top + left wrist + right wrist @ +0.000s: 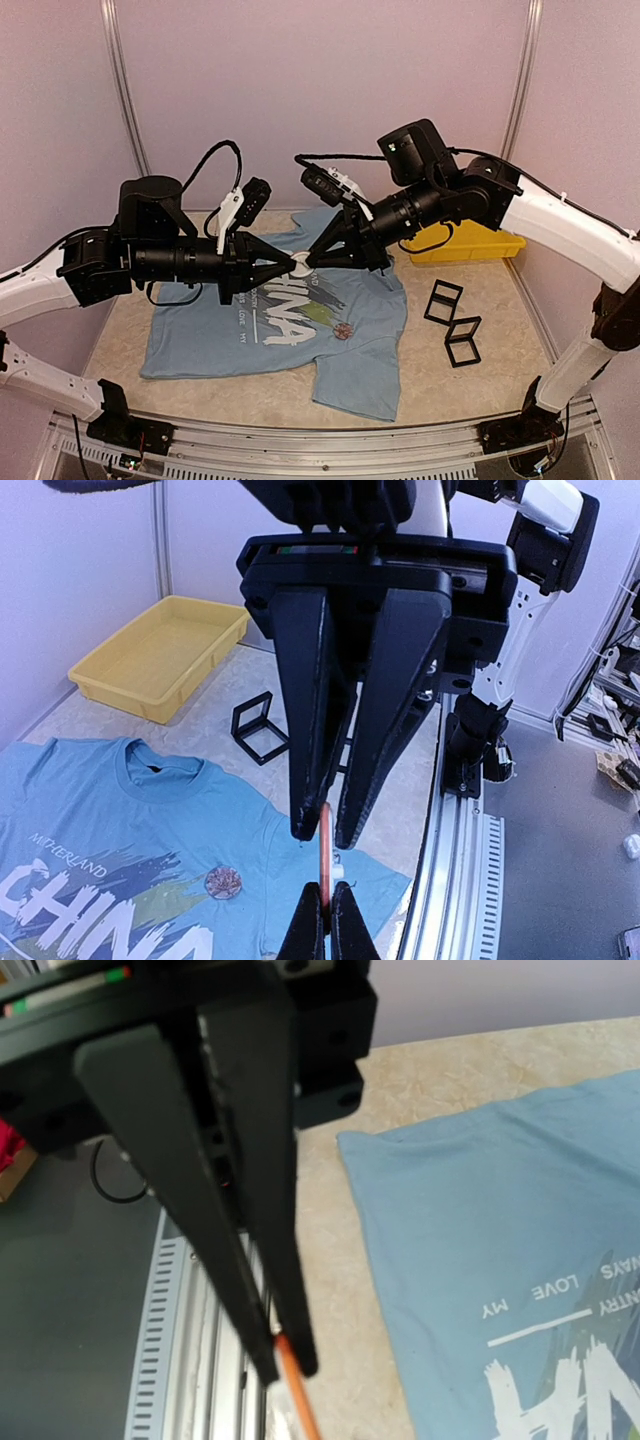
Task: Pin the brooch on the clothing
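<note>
The light blue T-shirt [200, 345] with white "CHINA" lettering lies flat on the table; it also shows in the left wrist view [90, 810] and the right wrist view [480, 1220]. My left gripper [290, 265] and right gripper [311, 259] meet tip to tip in the air above its chest. The left is shut and the right is closing on one thin brooch [300, 263], seen edge-on with a copper-orange rim [325, 845] [296, 1380]. My left gripper [326, 898] grips its left edge and my right gripper [286, 1362] is closing on its right edge. A small round patterned disc [343, 330] [222, 882] lies on the shirt.
A yellow tray [465, 243] [160, 655] stands at the back right. Two black square frames [443, 301] [462, 341] lie on the table right of the shirt; one shows in the left wrist view [262, 730]. An aluminium rail [320, 445] runs along the near edge.
</note>
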`<move>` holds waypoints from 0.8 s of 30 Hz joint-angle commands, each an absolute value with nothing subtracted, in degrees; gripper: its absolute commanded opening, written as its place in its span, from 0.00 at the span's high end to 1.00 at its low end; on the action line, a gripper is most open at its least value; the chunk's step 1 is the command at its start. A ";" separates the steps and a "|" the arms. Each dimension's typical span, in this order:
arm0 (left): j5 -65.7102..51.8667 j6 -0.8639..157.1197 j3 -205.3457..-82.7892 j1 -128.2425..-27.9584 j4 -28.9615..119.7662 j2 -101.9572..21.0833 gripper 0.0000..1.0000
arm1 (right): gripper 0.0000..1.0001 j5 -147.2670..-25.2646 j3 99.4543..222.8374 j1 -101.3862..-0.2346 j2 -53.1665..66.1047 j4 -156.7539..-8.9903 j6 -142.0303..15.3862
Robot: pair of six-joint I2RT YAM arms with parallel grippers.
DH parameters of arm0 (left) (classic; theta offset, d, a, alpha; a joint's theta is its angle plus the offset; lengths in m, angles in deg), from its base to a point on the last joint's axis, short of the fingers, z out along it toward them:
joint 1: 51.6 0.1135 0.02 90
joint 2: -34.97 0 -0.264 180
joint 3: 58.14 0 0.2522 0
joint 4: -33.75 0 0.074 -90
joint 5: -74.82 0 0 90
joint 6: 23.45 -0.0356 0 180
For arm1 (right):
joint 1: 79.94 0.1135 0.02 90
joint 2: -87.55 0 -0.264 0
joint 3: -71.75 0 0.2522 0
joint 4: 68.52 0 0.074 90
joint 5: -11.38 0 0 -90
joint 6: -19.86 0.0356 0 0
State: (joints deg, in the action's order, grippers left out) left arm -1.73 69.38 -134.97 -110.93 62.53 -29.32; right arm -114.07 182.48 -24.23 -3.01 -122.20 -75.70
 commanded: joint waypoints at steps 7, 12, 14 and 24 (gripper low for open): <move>1.47 68.47 -136.67 -111.41 60.93 -29.78 1.00 | 1.00 -116.46 183.72 -24.36 -4.01 -121.61 -76.20; -1.26 68.47 -135.09 -111.45 58.37 -28.72 0.80 | 1.00 -116.56 180.27 -24.42 -2.15 -115.64 -74.70; -4.14 68.45 -132.27 -111.43 54.26 -26.88 0.52 | 1.00 -116.12 175.65 -24.38 0.01 -108.71 -71.85; -4.75 70.84 -118.12 -111.52 28.13 -18.34 0.33 | 1.00 -118.15 147.29 -23.63 10.67 -50.59 -53.53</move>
State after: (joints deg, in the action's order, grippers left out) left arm -5.12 69.51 -118.51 -111.17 38.73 -18.48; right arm -117.87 148.67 -24.15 9.88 -73.22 -60.20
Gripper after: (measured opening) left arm 0.665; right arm 0.006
